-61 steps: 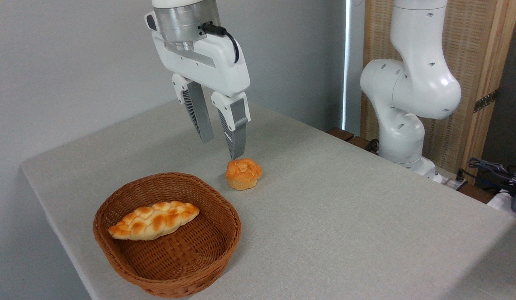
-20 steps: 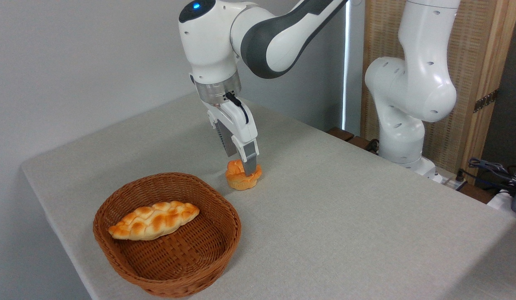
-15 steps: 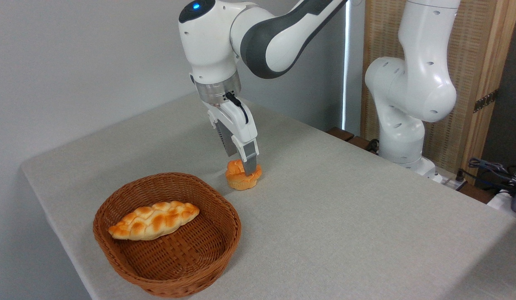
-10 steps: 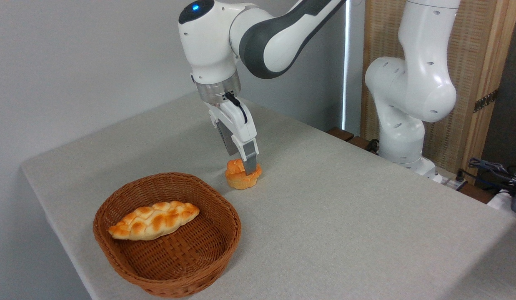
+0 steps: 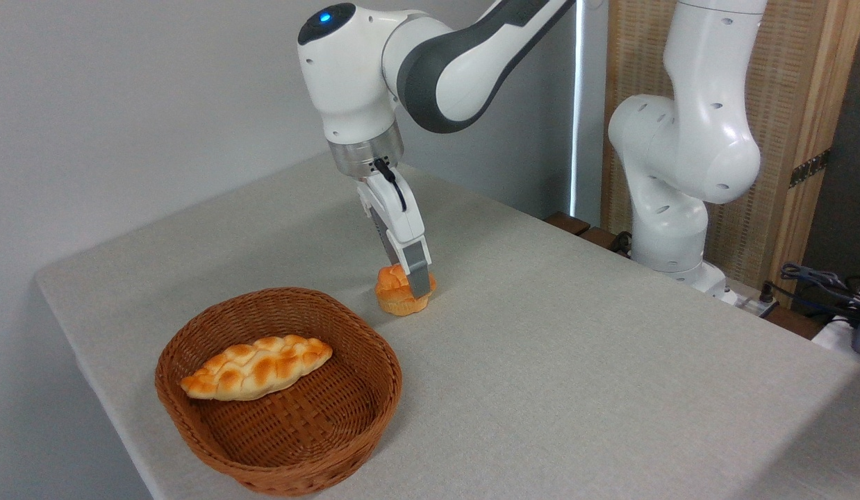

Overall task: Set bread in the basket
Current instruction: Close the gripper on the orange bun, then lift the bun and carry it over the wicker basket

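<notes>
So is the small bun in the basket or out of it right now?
Out. The bun sits on the table beside the basket, with the gripper on it.

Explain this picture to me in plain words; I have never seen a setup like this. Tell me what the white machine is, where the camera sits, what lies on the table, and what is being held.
The white machine is a jointed robot arm standing at the far right edge of the table. It ends in a hand with two flat fingers. The picture is taken by a fixed camera looking down at the table from the front at an angle.

On the grey table there is a brown wicker basket with a long braided loaf already lying in it. Just beyond the basket is a small orange bun. The hand has its fingers open, down at the top of that bun. The bun is still on the table, not held.
</notes>
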`<move>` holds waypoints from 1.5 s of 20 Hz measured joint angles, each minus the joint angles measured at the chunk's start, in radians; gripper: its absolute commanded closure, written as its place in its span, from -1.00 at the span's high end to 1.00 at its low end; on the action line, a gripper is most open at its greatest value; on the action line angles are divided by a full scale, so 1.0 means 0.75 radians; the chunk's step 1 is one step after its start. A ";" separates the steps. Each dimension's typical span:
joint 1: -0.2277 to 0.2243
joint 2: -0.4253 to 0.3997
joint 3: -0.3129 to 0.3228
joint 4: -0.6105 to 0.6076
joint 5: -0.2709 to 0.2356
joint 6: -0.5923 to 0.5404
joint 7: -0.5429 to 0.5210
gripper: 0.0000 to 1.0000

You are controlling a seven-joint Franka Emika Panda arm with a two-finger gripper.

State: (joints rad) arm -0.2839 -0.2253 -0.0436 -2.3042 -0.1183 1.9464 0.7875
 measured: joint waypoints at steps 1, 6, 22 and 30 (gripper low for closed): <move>0.000 0.001 0.000 -0.003 0.000 0.001 0.001 1.00; -0.003 0.011 -0.020 -0.031 0.000 0.068 0.005 1.00; -0.003 0.018 -0.024 -0.045 0.000 0.121 0.005 -0.20; -0.003 0.018 -0.024 -0.048 0.000 0.122 0.034 -0.20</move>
State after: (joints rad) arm -0.2864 -0.2118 -0.0614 -2.3401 -0.1182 2.0377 0.8128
